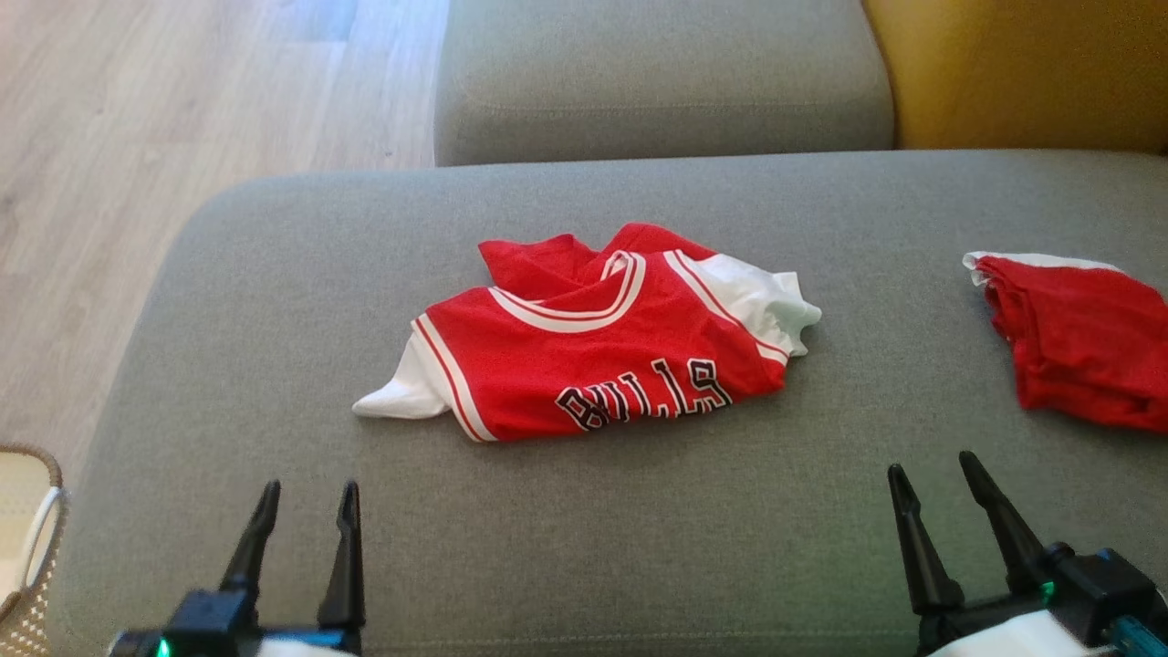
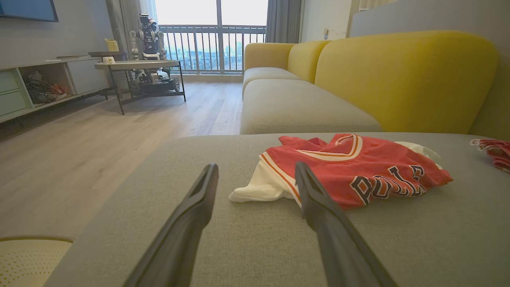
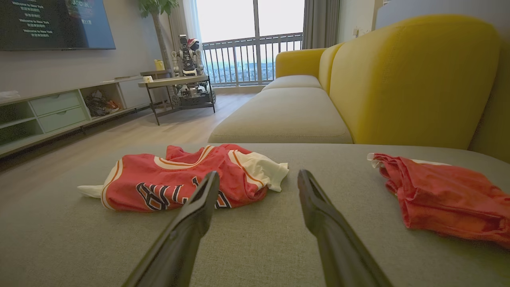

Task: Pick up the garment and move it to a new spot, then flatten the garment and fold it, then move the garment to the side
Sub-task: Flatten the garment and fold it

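- Head view: the garment, a rumpled red jersey with white sleeves and striped trim, lies mid-cushion on the grey woven sofa seat; I see the left gripper and right gripper at the near edge, both spread and empty, well apart from it
- Left wrist view: I judge pick-up to be the step in hand; I would aim at the thick red shoulder fold, not the limp white sleeve poking out to the left
- Right wrist view: the cloth looks thin and soft, bunched in layers; I would pinch through several layers, lift straight up, and keep clear of the second red cloth lying at the right
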Available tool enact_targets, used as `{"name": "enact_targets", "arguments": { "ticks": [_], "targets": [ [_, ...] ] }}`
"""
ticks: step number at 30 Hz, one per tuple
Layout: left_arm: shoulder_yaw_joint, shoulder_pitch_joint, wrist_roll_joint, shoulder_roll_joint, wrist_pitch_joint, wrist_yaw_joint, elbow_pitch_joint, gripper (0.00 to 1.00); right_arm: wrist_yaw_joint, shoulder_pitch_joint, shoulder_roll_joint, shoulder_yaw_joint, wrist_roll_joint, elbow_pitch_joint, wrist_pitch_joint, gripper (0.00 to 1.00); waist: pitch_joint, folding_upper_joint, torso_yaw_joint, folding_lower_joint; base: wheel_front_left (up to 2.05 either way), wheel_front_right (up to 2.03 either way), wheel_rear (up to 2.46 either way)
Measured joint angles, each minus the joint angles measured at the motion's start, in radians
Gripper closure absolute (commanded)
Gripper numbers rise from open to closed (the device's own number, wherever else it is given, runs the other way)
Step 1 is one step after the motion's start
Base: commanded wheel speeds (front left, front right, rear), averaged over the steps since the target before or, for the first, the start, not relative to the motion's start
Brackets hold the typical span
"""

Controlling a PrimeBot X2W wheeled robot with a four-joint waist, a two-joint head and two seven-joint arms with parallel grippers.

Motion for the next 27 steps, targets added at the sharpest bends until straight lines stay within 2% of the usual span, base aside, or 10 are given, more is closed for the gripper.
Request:
{"name": "enact_targets", "arguments": {
  "ticks": [5,7,12,15,19,24,27],
  "targets": [
    [0.015,-0.084,-0.001,0.022,0.0,-0.052,0.032,0.0,0.0,-0.002,0.0,0.004,0.0,-0.001,0.0,0.0,0.028,0.0,-0.001,0.0,0.0,0.0,0.0],
    [0.019,-0.166,-0.004,0.06,0.002,-0.093,0.064,0.0,0.0,-0.007,0.0,0.006,-0.002,-0.003,0.0,0.0,0.051,0.0,-0.002,0.0001,0.0,0.0,0.0],
    [-0.015,-0.342,-0.077,0.114,0.123,-0.156,0.106,0.0,0.0,-0.048,0.0,0.007,-0.011,-0.02,0.0,0.0,0.109,0.0,-0.005,0.0001,0.0,0.0,0.0],
    [-0.048,-0.465,-0.17,0.148,0.199,-0.167,0.158,0.0,0.0,-0.088,0.0,0.01,-0.012,-0.031,0.0,0.0,0.154,0.0,-0.012,0.0002,0.0,0.0,0.0],
    [-0.063,-0.602,-0.355,0.177,0.276,-0.17,0.248,0.0,0.0,-0.137,0.0,0.01,-0.013,-0.046,0.0,0.0,0.221,-0.0001,-0.028,0.0003,0.0,0.0,0.0],
    [-0.166,-0.751,-0.531,0.269,0.385,-0.171,0.343,0.0,0.0,-0.189,-0.001,0.002,-0.013,-0.06,0.0,0.0,0.309,0.0,-0.052,0.0003,0.0,0.0,0.0],
    [-0.246,-0.822,-0.572,0.337,0.437,-0.173,0.383,0.0,0.0,-0.213,-0.001,0.001,-0.013,-0.066,0.0,0.0,0.356,-0.0001,-0.067,0.0004,0.0,0.0,0.0]
  ]
}}
